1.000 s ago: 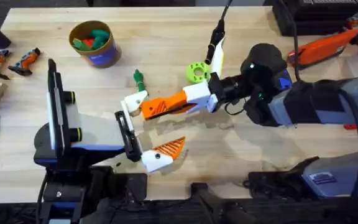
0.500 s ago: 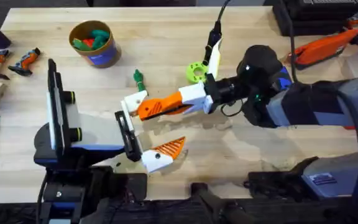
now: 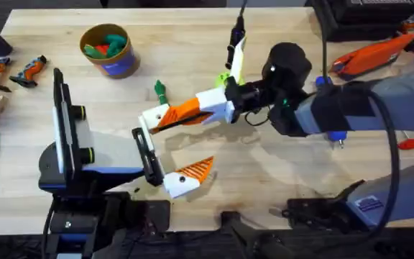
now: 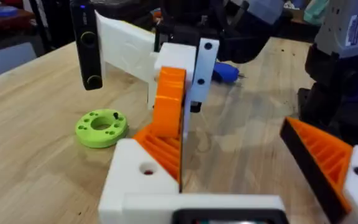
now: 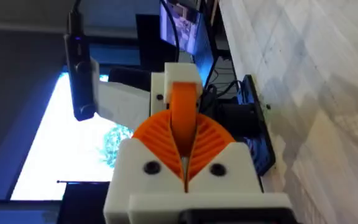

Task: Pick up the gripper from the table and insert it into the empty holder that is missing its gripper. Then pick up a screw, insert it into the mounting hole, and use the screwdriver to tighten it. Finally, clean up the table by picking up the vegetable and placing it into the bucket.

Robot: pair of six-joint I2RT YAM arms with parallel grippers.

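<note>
My right jaws (image 3: 165, 117) are clamped on the gripper (image 3: 182, 111), its tip at the holder (image 3: 154, 114) at nine o'clock. I should keep it square and press gently. My left jaws (image 3: 157, 147) stand open, empty.

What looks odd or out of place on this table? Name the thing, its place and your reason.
The left gripper is mismatched: one side carries an orange ribbed pad, the other is a bare white block. The right gripper holds the missing orange wedge at that block. A toy vegetable lies loose, outside the tub.
</note>
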